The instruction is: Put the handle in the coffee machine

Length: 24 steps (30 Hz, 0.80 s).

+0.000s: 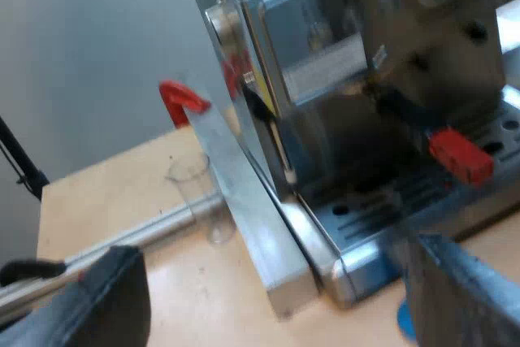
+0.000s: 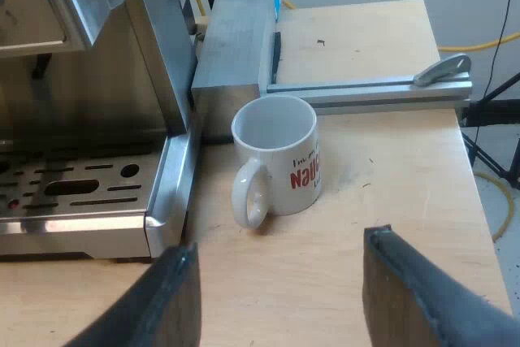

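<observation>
on the steel machine [image 1: 479,79], a red-tipped handle [image 1: 443,142]; left gripper [image 1: 276,282], right gripper [image 2: 280,253] gape wide.

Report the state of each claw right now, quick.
Left claw: open, holding nothing, facing the espresso machine.
Right claw: open, holding nothing, near the mug.

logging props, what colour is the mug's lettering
Red, on a white mug, clearest in the right wrist view.

Both wrist views look closely down on the espresso machine [image 1: 366,79] from opposite sides.
</observation>
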### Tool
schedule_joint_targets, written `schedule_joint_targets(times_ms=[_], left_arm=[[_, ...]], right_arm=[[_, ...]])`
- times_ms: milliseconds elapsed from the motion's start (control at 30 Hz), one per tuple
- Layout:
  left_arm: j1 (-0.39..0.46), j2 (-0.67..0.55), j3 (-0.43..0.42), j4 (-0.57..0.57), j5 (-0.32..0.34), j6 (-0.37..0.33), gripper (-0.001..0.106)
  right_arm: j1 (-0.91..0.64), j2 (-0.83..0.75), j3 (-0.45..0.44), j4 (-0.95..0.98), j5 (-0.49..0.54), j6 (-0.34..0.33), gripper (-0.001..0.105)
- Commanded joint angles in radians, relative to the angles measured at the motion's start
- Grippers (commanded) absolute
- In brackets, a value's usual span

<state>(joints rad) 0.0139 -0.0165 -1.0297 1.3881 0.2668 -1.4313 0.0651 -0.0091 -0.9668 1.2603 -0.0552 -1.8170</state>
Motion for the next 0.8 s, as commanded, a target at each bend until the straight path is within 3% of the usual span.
schedule_joint_targets(times_ms=[33,100,167,333,500,533,633,800], left_arm=[[0.002,-0.14,0.061,-0.153,-0.011,-0.111,0.068],[0.002,-0.14,0.061,-0.153,-0.011,-0.111,0.068],[0.002,-0.139,0.136,-0.225,-0.011,-0.121,0.068],[0.002,-0.137,0.234,-0.254,-0.035,-0.166,0.068],[0.002,-0.137,0.296,-0.271,-0.077,-0.166,0.068],[0.002,-0.137,0.316,-0.274,-0.084,-0.166,0.068],[0.002,-0.137,0.394,-0.275,-0.086,-0.166,0.068],[0.002,-0.137,0.43,-0.275,-0.086,-0.166,0.068]], right_arm=[[-0.004,-0.047,-0.01,-0.024,-0.002,-0.013,0.048],[-0.004,-0.047,-0.01,-0.06,-0.002,-0.013,0.048],[-0.004,-0.045,-0.008,-0.111,-0.002,-0.013,0.048],[-0.004,-0.045,0.027,-0.179,-0.002,-0.013,0.048],[-0.004,-0.045,0.096,-0.195,0.014,-0.013,0.048],[-0.004,-0.045,0.143,-0.195,0.014,-0.013,0.048],[-0.004,-0.044,0.202,-0.209,0.012,-0.013,0.048],[-0.004,-0.044,0.255,-0.209,0.012,-0.013,0.048]])
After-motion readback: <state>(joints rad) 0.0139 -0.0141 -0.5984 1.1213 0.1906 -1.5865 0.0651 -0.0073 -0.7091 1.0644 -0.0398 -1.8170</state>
